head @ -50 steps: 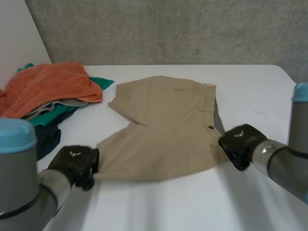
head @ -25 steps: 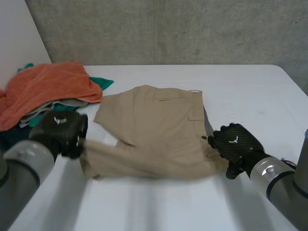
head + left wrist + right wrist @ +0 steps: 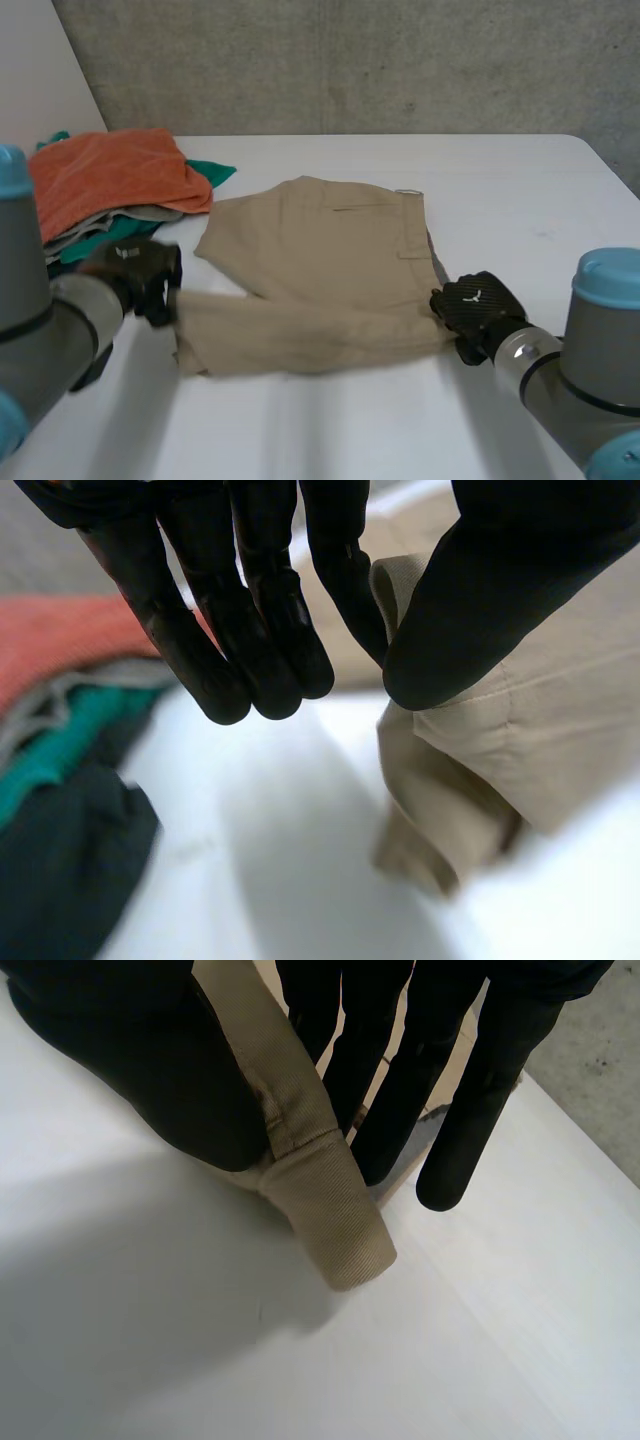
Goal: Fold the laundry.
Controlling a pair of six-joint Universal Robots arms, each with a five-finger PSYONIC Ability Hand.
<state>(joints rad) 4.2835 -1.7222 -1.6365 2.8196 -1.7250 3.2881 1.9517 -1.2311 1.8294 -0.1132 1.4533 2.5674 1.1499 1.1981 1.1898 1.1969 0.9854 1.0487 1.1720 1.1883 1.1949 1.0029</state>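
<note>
Now, the khaki shorts lie mid-surface, long axis running hand to hand. The left hand pinches the leg hem at one end, and the right hand pinches the waistband corner at the other. I'd say the near edge goes over next.

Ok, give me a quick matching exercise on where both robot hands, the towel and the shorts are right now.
Things:
1. left robot hand
2. right robot hand
3. towel
4. shorts

Places or states:
A. atop the heap, at the robot's far left of the table
B. pinching the waistband end
C. mid-table, held at both ends
D. pinching a leg hem

Pairs: 1-D, 2-B, 3-A, 4-C.
</note>
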